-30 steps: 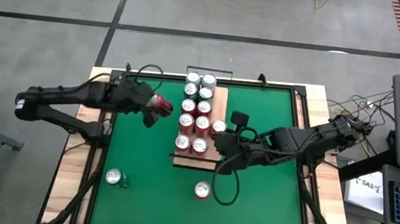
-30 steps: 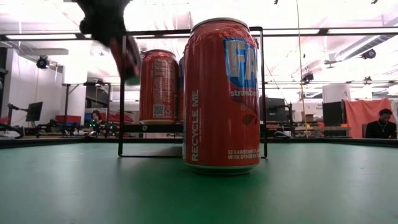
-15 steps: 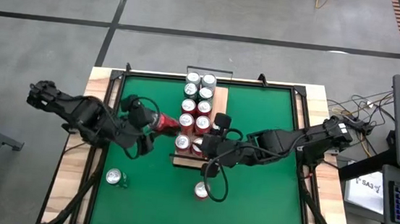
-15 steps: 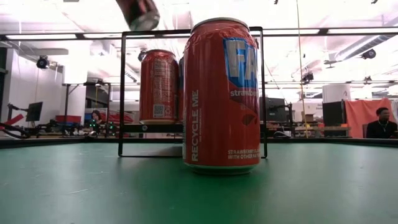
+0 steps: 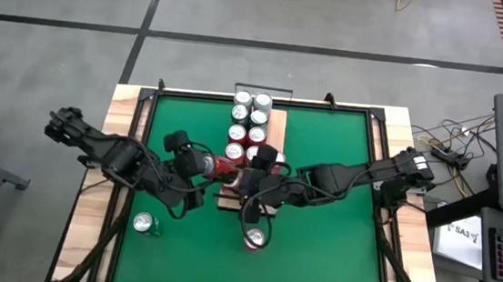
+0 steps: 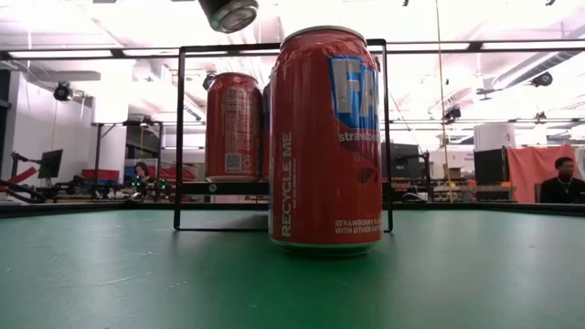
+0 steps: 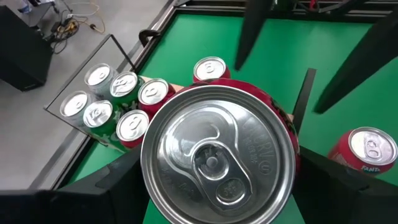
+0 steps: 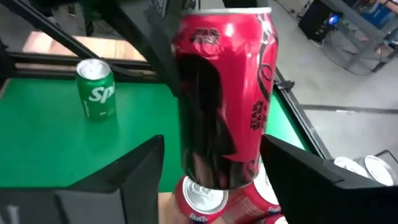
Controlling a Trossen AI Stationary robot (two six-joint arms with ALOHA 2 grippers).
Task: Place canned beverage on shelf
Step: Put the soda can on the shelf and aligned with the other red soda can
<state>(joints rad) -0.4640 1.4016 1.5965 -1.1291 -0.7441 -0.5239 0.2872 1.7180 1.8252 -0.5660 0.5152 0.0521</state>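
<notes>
A red can (image 5: 224, 166) hangs tilted over the near end of the shelf (image 5: 277, 125), with my left gripper (image 5: 213, 166) shut on it. Its lid (image 7: 217, 158) faces the left wrist camera. Several red and green cans (image 5: 249, 115) stand upright on the pale board. My right gripper (image 5: 250, 176) is open at the same spot. Its two fingers (image 8: 124, 180) stand on either side of the held can (image 8: 224, 93), and I cannot tell whether they touch it. In the low view only the can's bottom end (image 6: 228, 13) shows, high above the black rail (image 6: 178, 137). My left gripper pinches the red can between its two fingers, which lie along the can's side walls (image 7: 287, 124) at the lid end. The fingers come from the table's left, slanting down. The can is lifted clear, tilted with its lid toward the left arm and its bottom toward the shelf.
A green can (image 5: 144, 224) stands on the green mat near the left front. A red can (image 5: 254, 239) stands by the near edge, just in front of the shelf, and fills the low view (image 6: 324, 137). Both arms crowd the shelf's near end.
My left gripper has carried the red can toward the table's right and near edges, from beside the shelf to above its near end, rolling as it went. My right gripper has moved toward the table's left, to the can.
</notes>
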